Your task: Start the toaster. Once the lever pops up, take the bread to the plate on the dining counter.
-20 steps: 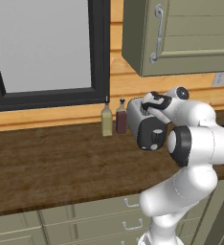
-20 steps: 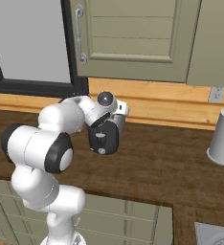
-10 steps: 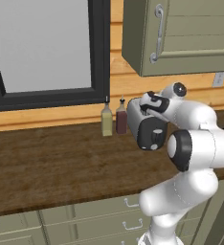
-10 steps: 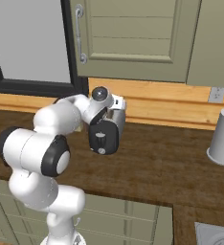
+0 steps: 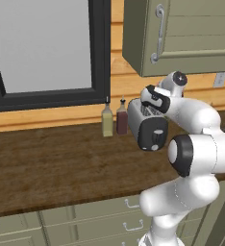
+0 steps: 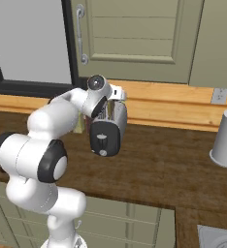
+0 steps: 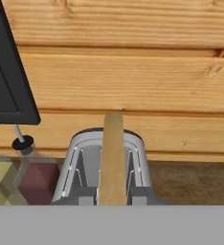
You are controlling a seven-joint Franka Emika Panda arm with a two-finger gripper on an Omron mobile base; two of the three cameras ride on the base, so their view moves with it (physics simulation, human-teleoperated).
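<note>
**A:** Hand view first: where is the bread (image 7: pixel 113 158)?

**B:** Straight ahead of the gripper, edge-on. It is a thin tan slab standing over the rib between the slots of the toaster (image 7: pixel 80 167), not down in either one.

**A:** What has changed?

**B:** In the left base view the gripper (image 5: pixel 148 106) has lifted a little over the last second. The jaws have stayed narrow, pinched on the slice as I judge it. Toasting looks done, and the carry to the plate comes next.

**A:** Surfaces?

**B:** Below the gripper is a ribbed silver-grey top and a glossy, rounded black end face. Beside that stand two slim bottles (image 5: pixel 107 124), and beyond are knotty wood planks (image 7: pixel 133 81).
</note>
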